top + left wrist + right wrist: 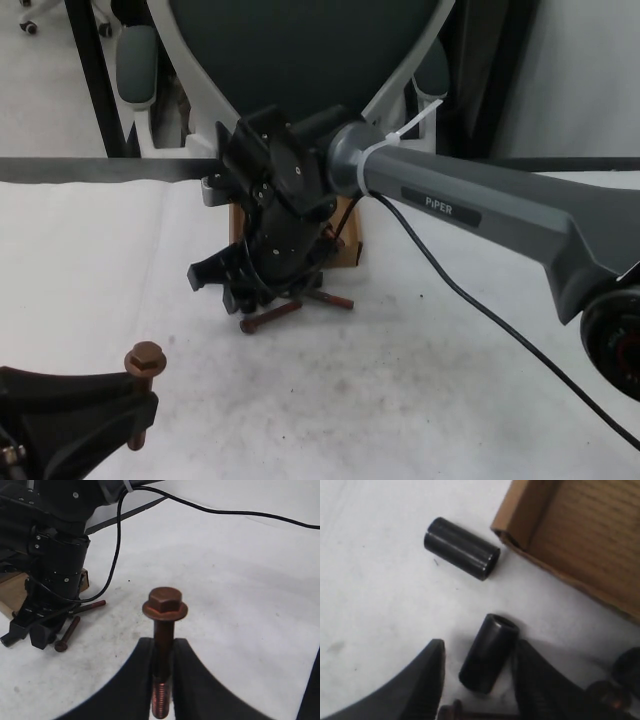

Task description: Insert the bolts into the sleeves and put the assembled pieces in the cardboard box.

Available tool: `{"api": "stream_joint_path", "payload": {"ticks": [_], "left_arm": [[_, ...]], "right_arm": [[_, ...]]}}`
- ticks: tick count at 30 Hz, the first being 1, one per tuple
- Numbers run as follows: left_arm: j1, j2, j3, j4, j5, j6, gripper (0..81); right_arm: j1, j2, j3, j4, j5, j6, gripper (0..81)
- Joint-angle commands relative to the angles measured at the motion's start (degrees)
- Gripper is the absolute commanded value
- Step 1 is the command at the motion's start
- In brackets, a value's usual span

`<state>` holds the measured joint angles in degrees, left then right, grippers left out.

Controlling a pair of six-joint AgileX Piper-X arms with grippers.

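Observation:
My left gripper (162, 652) is shut on the shank of a copper bolt (164, 611), held upright with its hex head on top, near the bench's front left (142, 395). My right gripper (479, 649) is open, low over the bench, with a black sleeve (489, 655) lying between its fingers; one finger (532, 675) is close to it, the other stands apart. A second sleeve (461, 548) lies loose beside the cardboard box (590, 540). In the high view the right gripper (238, 288) hangs just in front of the box (348, 245).
Loose bolts (270, 318) (330, 298) lie on the white bench beside the right gripper, also in the left wrist view (67, 634). A black cable (480, 310) trails across the bench to the right. An office chair (300, 60) stands behind the far edge.

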<state>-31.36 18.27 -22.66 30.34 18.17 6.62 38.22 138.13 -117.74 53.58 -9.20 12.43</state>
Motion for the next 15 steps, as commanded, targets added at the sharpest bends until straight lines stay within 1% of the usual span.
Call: {"api": "stream_joint_path", "payload": {"ticks": [1, 3, 4, 10, 13, 15], "left_arm": [[0.11, -0.76, -0.08, -0.53, -0.10, -0.19, 0.8], [0.11, -0.76, -0.08, -0.53, -0.10, -0.19, 0.8], [0.11, -0.76, -0.08, -0.53, -0.10, -0.19, 0.8], [0.11, -0.76, -0.08, -0.53, -0.10, -0.19, 0.8], [0.11, -0.76, -0.08, -0.53, -0.10, -0.19, 0.8], [0.11, -0.76, -0.08, -0.53, -0.10, -0.19, 0.8]], "right_arm": [[0.24, 1.25, -0.96, -1.08, 0.86, 0.74, 42.0], [0.24, 1.24, -1.14, -1.07, 2.34, 0.93, 41.0], [0.24, 1.24, -1.14, -0.83, 2.67, 0.92, 38.4], [0.24, 1.24, -1.14, 3.44, 2.49, -0.48, 11.5], [0.24, 1.24, -1.14, 5.51, 2.49, -1.04, 0.6], [0.24, 1.05, -1.14, 6.45, 2.49, -1.75, 0.2]]}}
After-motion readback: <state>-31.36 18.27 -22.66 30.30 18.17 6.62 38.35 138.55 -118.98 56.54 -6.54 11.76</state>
